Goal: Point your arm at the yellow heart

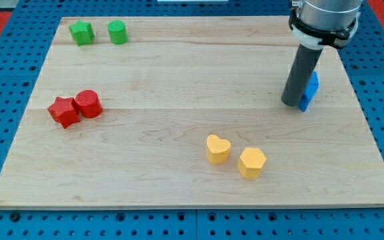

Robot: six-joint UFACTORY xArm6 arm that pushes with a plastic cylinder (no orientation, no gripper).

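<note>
The yellow heart [217, 149] lies on the wooden board at the lower middle, with a yellow hexagon [252, 163] just to its right. My tip [291, 104] rests on the board at the right, well above and to the right of the heart. It stands against the left side of a blue block [310, 91], which the rod partly hides.
A red star [63, 111] and a red cylinder [88, 103] touch each other at the left. A green star [81, 32] and a green cylinder [117, 32] sit at the top left. The board's right edge [371, 133] is near my tip.
</note>
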